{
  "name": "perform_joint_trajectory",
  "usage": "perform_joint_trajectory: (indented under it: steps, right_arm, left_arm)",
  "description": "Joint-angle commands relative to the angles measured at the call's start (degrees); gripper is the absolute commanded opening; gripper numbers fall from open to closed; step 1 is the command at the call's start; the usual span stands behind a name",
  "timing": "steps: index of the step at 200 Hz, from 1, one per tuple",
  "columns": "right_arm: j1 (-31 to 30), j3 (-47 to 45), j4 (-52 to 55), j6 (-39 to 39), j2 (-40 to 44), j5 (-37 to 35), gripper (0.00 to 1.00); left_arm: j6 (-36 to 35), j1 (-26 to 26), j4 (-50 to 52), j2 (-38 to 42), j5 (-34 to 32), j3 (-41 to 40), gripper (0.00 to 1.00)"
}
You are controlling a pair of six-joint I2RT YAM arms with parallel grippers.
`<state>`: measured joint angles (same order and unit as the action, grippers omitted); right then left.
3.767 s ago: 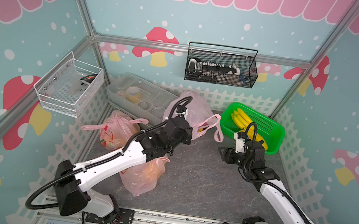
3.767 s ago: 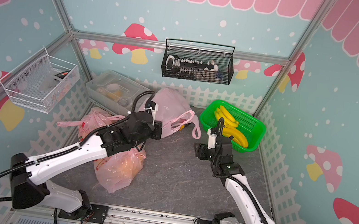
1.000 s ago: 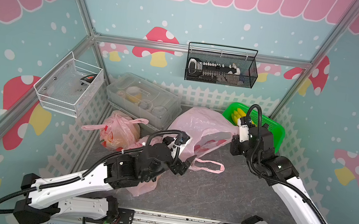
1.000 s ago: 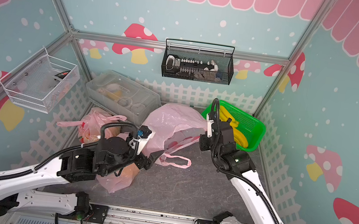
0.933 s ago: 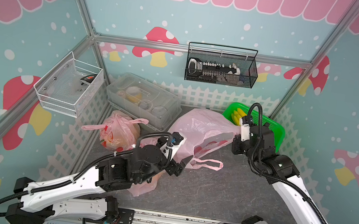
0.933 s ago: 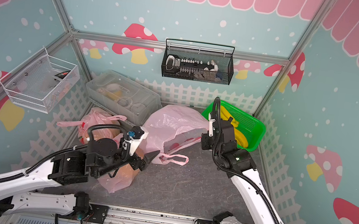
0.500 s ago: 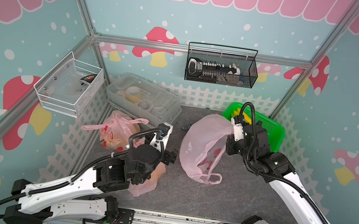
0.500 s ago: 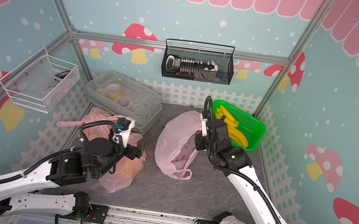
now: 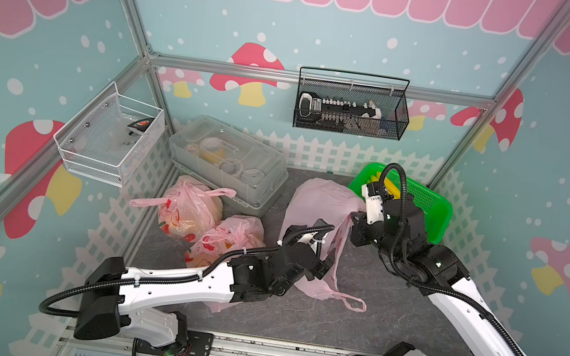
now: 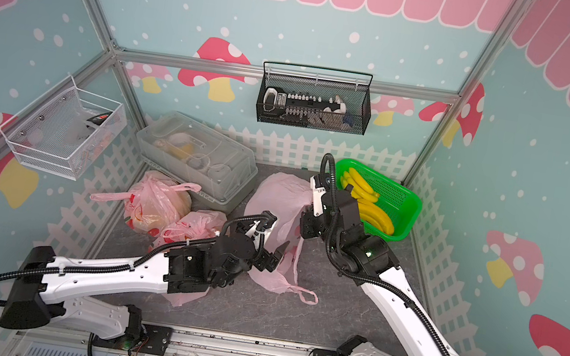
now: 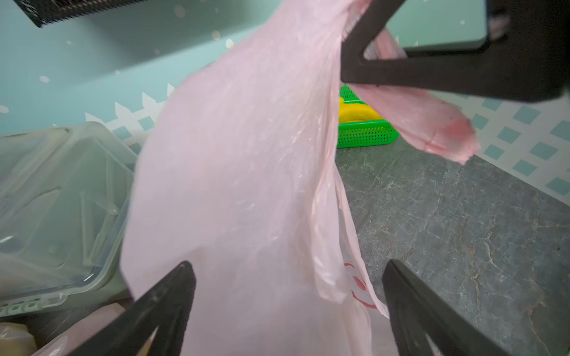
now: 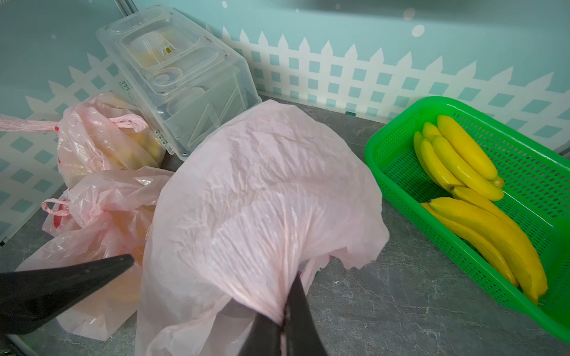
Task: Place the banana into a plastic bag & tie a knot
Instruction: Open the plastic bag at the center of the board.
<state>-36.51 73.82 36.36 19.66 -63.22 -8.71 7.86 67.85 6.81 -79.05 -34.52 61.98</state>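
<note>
Right gripper [image 9: 353, 218] clamped on the plastic bag [image 9: 314, 202] at centre of a top view, we see bare tabletop [image 9: 389, 317] lower right, left wrist, left gripper [image 11: 288, 266] spread wide, empty, straddling the bag, right wrist, bananas [image 12: 462, 172] in green basket [image 12: 401, 185], its corner cropped.

2 white arms [image 9: 179, 285], black joints [image 9: 253, 277], black corrugated cables [image 9: 402, 204], black fingers [image 11: 160, 308].

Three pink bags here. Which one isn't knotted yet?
The loose bag in the middle, pinched by the right gripper; the corner bag by the clear box and its neighbour are filled and knotted.
</note>
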Motion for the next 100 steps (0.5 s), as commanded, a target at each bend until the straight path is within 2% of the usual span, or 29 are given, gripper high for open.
perform_joint_trajectory:
  steps: [1,23,39,52,67,80,92,100]
  right_arm:
    - [-0.93,1.04,-1.50,0.95,0.69,1.15,0.00]
    - [-1.28,0.63,-2.03,1.26,0.52,1.52,0.00]
    - [-1.28,0.36,-1.97,1.26,0.39,0.72,0.00]
    - [-1.25,0.49,-0.96,0.70,-0.34,-1.13,0.00]
    - [-0.58,0.46,-0.47,-0.03,-1.54,-2.32,0.00]
    - [1.21,0.45,-0.65,-0.17,-2.76,0.06,0.00]
    - [2.86,0.81,-1.23,-0.70,-4.08,2.51,0.00]
    - [3.85,1.50,-1.22,-1.17,-5.07,3.67,0.00]
  left_arm:
    - [2.91,-1.52,-0.74,-2.27,1.53,3.47,0.94]
    - [6.00,-3.46,2.24,-4.83,0.07,5.52,0.92]
    - [7.90,-5.11,2.80,-5.18,-0.81,5.25,0.81]
    - [7.31,-5.47,1.16,-4.54,-0.24,3.94,0.61]
    - [6.35,-5.59,-2.48,-2.73,1.71,1.13,0.45]
    - [6.03,-6.01,-6.11,-0.58,4.38,-1.82,0.31]
    - [6.80,-6.99,-8.20,1.42,6.23,-4.19,0.08]
    - [7.57,-7.96,-8.93,2.73,7.48,-5.48,0.00]
